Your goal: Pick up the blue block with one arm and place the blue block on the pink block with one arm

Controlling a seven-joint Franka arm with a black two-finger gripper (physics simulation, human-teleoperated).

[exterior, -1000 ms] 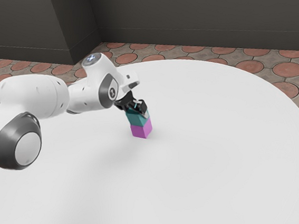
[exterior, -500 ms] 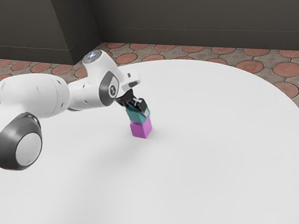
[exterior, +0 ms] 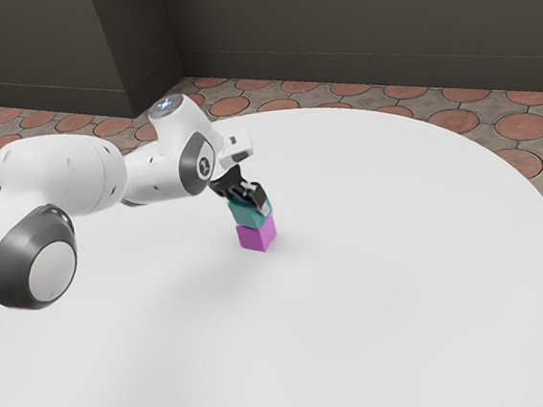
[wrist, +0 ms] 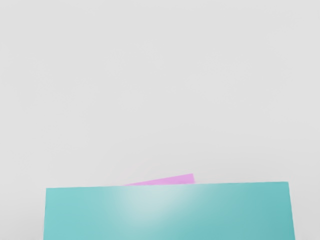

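Note:
The blue block (exterior: pixel 245 211), teal in colour, sits on top of the pink block (exterior: pixel 256 236) near the middle of the round white table (exterior: pixel 375 280). My gripper (exterior: pixel 248 202) reaches down from the exterior view's left, with its black fingers closed on the blue block's sides. The blue block looks slightly tilted on the pink one. In the wrist view the blue block (wrist: pixel 167 212) lies wide just under the hand. A thin strip of the pink block (wrist: pixel 165 180) shows past its edge.
The white arm (exterior: pixel 87 183) stretches across the table's left part. Beyond the table's rim lie a floor of round reddish stones set in grey and dark walls (exterior: pixel 360 22). Open tabletop surrounds the stack on all sides.
The hand with the blue block has shifted very slightly toward the exterior view's left. The stack stands in about the same spot.

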